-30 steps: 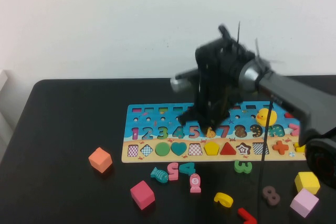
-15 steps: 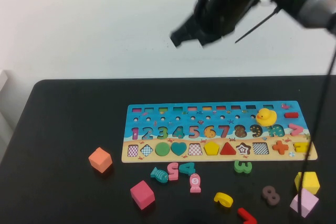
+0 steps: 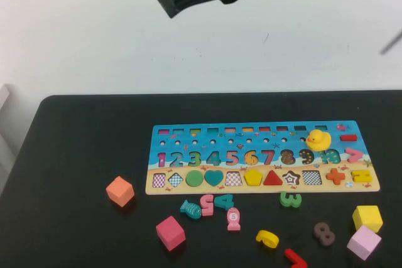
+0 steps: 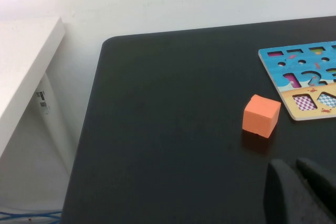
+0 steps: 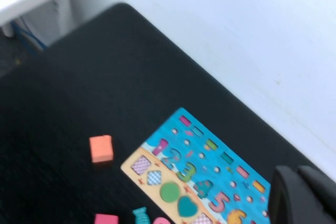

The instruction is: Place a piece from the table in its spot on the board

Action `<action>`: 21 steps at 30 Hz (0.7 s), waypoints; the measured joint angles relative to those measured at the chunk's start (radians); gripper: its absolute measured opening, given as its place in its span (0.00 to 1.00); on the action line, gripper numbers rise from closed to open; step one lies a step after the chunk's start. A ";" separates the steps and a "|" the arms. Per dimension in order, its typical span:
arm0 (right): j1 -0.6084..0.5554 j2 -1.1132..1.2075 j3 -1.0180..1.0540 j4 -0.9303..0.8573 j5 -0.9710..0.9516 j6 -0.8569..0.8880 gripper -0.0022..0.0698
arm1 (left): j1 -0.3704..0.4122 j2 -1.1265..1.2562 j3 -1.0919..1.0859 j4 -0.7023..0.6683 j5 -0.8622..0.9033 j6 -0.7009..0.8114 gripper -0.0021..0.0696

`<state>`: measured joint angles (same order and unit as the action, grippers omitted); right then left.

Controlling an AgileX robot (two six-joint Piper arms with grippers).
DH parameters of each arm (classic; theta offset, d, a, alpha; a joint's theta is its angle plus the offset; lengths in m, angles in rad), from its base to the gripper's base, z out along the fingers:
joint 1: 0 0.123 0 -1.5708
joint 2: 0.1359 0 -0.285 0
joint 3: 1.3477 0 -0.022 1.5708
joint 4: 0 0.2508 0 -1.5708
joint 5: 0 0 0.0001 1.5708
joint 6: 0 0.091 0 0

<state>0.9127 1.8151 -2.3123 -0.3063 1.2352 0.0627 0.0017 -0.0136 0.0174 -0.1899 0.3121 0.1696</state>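
Apparently the placing itself is finished: the piece (image 3: 253, 177) lies flat in its slot on the tan strip of the board (image 3: 264, 127), flush with its neighbours and far below the right gripper (image 5: 295, 174), which hangs high above the table (image 3: 75, 136) at the top of the high view. Its fingers look pressed together with nothing between them. The left gripper (image 4: 294, 165) is parked well above the table off the board's left end, fingers likewise together and empty, with the orange cube (image 4: 261, 115) just ahead of its fingertips and the board's corner a little beyond that. What remains, I judge, is only to bring the right arm home cleanly: keep it high until the fingers are clear of the board, then lower it to the right side, well away from the duck (image 3: 318, 139) standing on the board and from the yellow cube (image 3: 367, 218) and the loose numbers near the front edge, so that nothing is knocked and the seated piece is not disturbed. The left arm need not stir. The table is matt black and bare of cloth; flat pieces would slide on it easily if brushed. Behind it stands a plain white wall (image 3: 94, 42), and a white shelf (image 4: 26, 61) sits beside the table's left edge, well apart from either set of fingers.
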 joint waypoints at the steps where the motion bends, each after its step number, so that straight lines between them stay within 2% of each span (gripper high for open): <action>1: 0.008 -0.006 0.000 0.000 0.000 0.000 0.06 | 0.000 0.000 0.000 0.000 0.000 0.000 0.03; 13: 0.002 -0.128 0.091 -0.019 0.000 -0.148 0.06 | 0.000 0.000 0.000 0.000 0.004 0.000 0.03; 21: 0.002 -0.373 0.400 0.026 -0.006 -0.154 0.06 | 0.000 0.000 0.000 0.000 0.004 0.000 0.03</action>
<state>0.9146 1.4420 -1.9118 -0.2801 1.2293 -0.0915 0.0017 -0.0136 0.0174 -0.1899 0.3164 0.1696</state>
